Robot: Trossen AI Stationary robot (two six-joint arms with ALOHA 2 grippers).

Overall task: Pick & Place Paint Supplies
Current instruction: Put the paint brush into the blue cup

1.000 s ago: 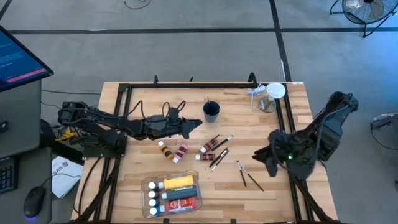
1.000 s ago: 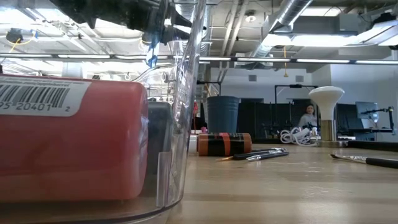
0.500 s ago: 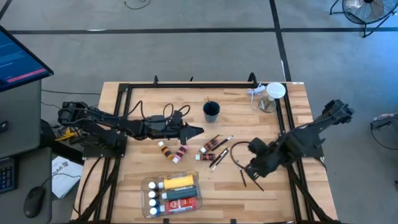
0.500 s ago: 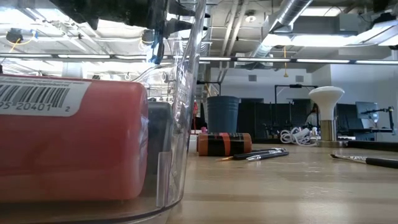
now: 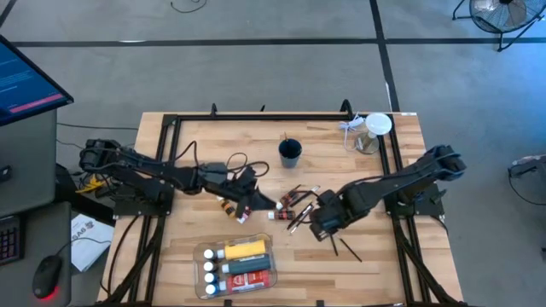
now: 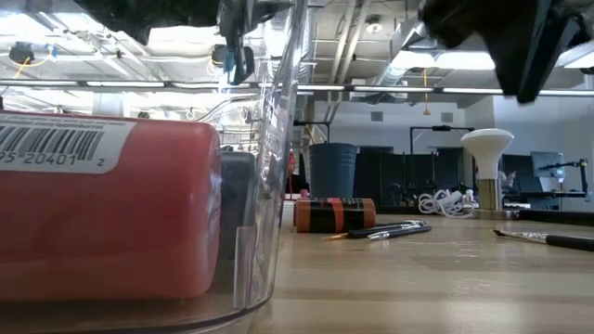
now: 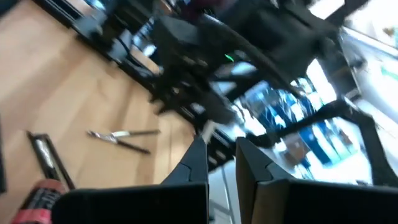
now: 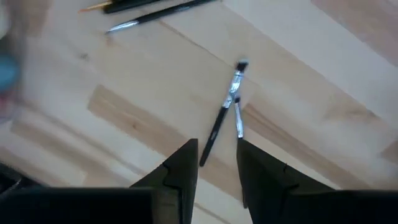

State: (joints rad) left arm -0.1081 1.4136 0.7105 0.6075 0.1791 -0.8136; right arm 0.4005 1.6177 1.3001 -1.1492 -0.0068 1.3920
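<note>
A: Some paints already sit in our clear tray by the desk's front edge. Loose tubes and brushes wait mid-desk.

B: Our right gripper hangs over two brushes, fingers partly apart, holding nothing. Our left gripper is pinched closed, empty, near the tubes. We have lots of bare wood near the edges.

Grey floor, fan, and exposed ceiling ducts.

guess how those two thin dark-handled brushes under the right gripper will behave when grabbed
The two thin dark-handled brushes lie flat on the wooden table, so they are likely hard to pinch. Being round and slim, they may roll aside. They look light and stiff.
</note>
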